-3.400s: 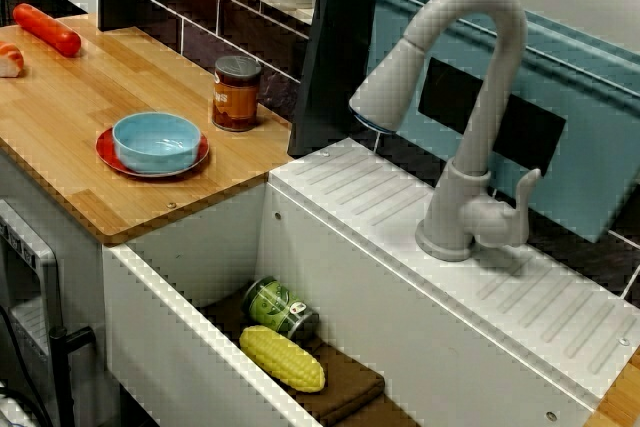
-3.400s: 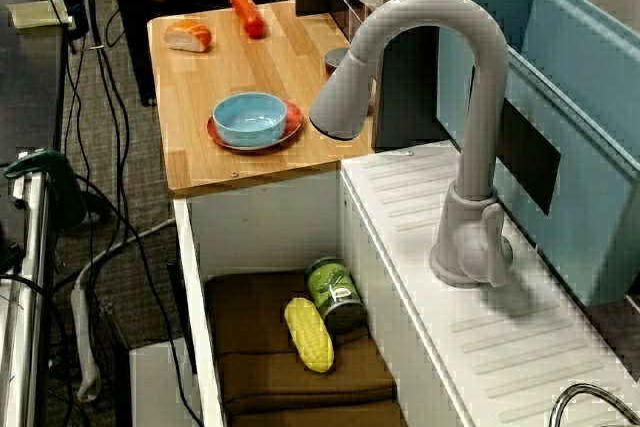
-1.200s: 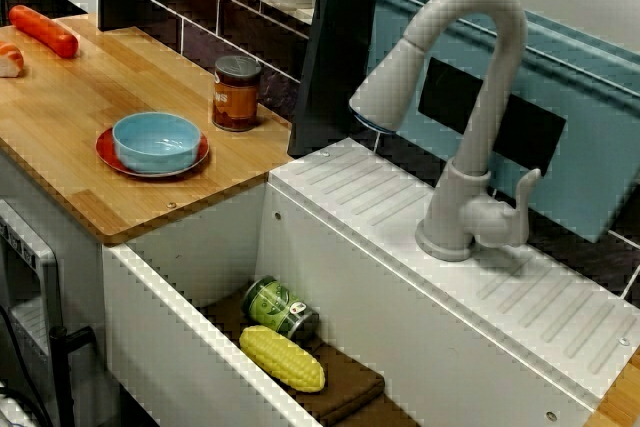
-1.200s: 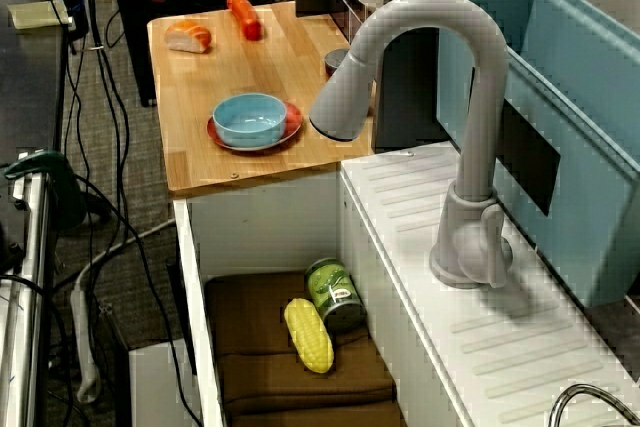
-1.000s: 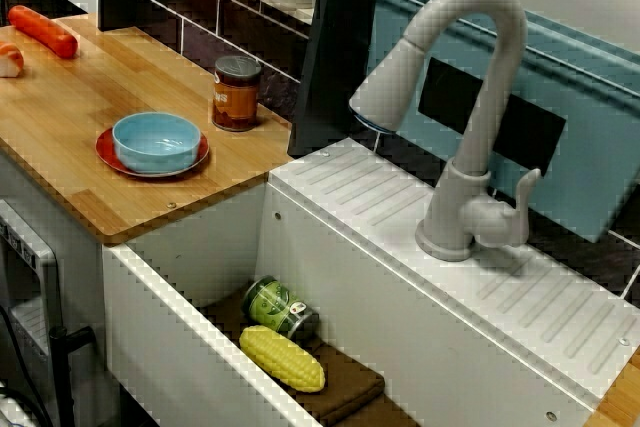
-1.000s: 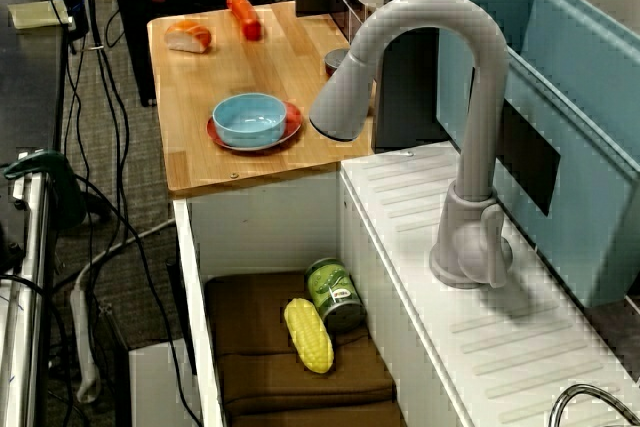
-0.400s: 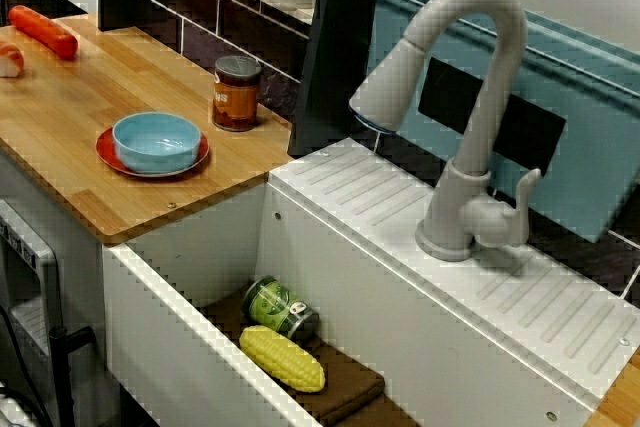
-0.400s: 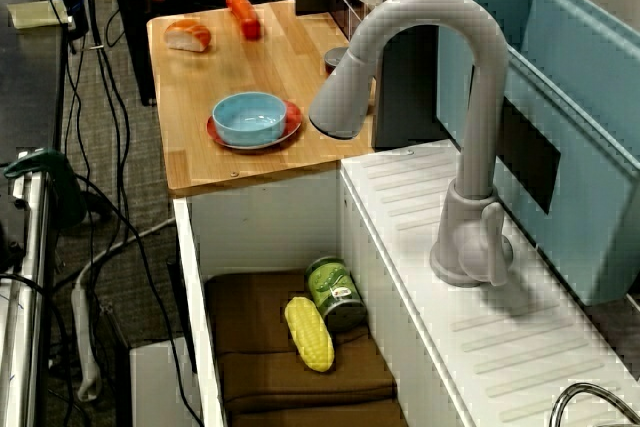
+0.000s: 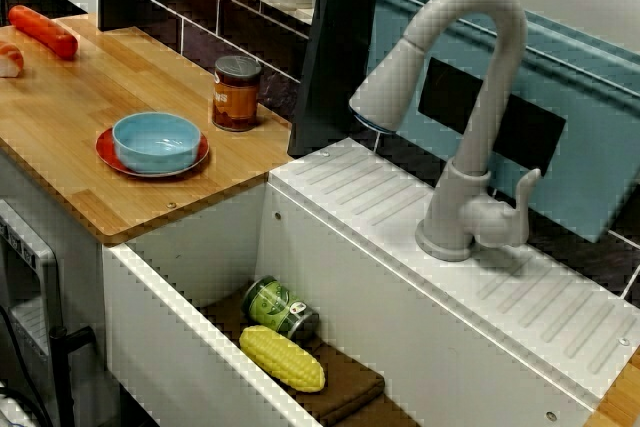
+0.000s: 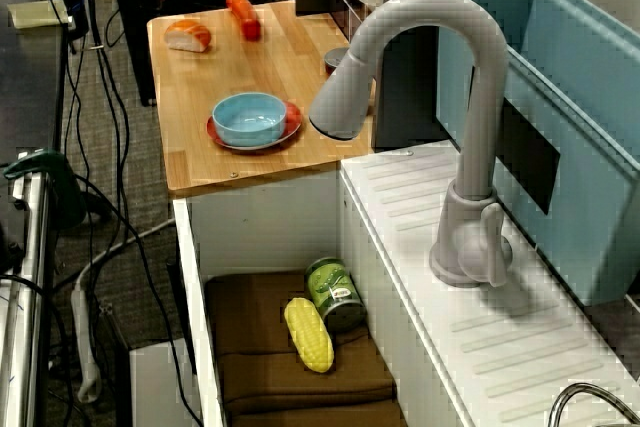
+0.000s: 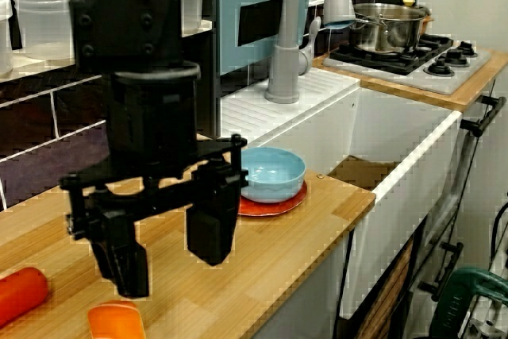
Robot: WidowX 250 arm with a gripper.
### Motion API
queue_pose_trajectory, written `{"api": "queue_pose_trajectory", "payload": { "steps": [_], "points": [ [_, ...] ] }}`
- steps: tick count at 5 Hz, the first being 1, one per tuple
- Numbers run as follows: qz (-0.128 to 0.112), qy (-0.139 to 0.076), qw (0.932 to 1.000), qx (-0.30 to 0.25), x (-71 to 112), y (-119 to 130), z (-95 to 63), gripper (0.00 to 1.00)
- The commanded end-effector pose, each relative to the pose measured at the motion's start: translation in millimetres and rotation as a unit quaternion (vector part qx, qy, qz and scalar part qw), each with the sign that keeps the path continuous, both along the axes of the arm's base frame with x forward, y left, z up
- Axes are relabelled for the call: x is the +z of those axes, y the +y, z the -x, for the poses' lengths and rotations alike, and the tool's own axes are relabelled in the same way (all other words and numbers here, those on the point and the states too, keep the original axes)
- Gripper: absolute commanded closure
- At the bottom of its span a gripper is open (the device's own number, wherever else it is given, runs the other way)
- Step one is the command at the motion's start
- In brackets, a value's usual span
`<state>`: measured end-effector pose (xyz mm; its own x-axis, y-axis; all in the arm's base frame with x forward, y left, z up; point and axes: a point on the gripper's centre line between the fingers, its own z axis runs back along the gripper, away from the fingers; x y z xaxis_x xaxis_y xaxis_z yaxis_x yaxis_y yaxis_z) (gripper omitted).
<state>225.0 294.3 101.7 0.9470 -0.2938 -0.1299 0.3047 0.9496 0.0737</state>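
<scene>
My tool point(image 11: 173, 271) hangs released, fingers pointing down, low just past the far end of the wooden worktop point(image 11: 302, 228). A small orange food piece point(image 11: 115, 321) lies near one fingertip by the worktop's front edge, with a red sausage point(image 11: 20, 295) beside it. A light-blue bowl point(image 11: 271, 172) stands toward the sink end.

We've got a black gripper point(image 11: 173, 263), an orange piece point(image 11: 117, 321), a red sausage point(image 11: 20, 295), a pale wood-grain counter point(image 11: 302, 232). There's a light-blue bowl point(image 11: 272, 174), red plate point(image 11: 278, 205), yellow corn point(image 10: 308, 334), green can point(image 10: 335, 294) and brown cloth point(image 10: 250, 347).

A mock kitchen: sink point(image 9: 190, 247), faucet point(image 9: 487, 117), stove point(image 11: 432, 65) with a pot point(image 11: 386, 29)
</scene>
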Motion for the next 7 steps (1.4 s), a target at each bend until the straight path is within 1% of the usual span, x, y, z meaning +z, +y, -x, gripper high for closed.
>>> {"api": "queue_pose_trajectory", "payload": {
  "steps": [1, 2, 3, 4, 5, 6, 7],
  "points": [
    [-0.022, -0.018, 0.9996, -0.003, 13.5, 6.5, -8.6, 0.0],
    [-0.016, -0.023, 0.9987, -0.042, 11.5, 6.6, -12.9, 0.0],
    [-0.027, -0.026, 0.9985, -0.041, 7.5, 9.5, -23.8, 0.0],
    [-0.037, -0.034, 0.9983, -0.03, 4.6, 13.6, -35.0, 0.0],
    [-0.041, -0.046, 0.9981, -0.003, -0.4, 21.6, -44.0, 0.0],
    [-0.05, -0.045, 0.9977, 0.009, -9.2, 24.4, -49.5, 0.0],
    [-0.054, -0.042, 0.9976, 0.01, -12.8, 22.5, -49.4, 0.0]
  ]
}}
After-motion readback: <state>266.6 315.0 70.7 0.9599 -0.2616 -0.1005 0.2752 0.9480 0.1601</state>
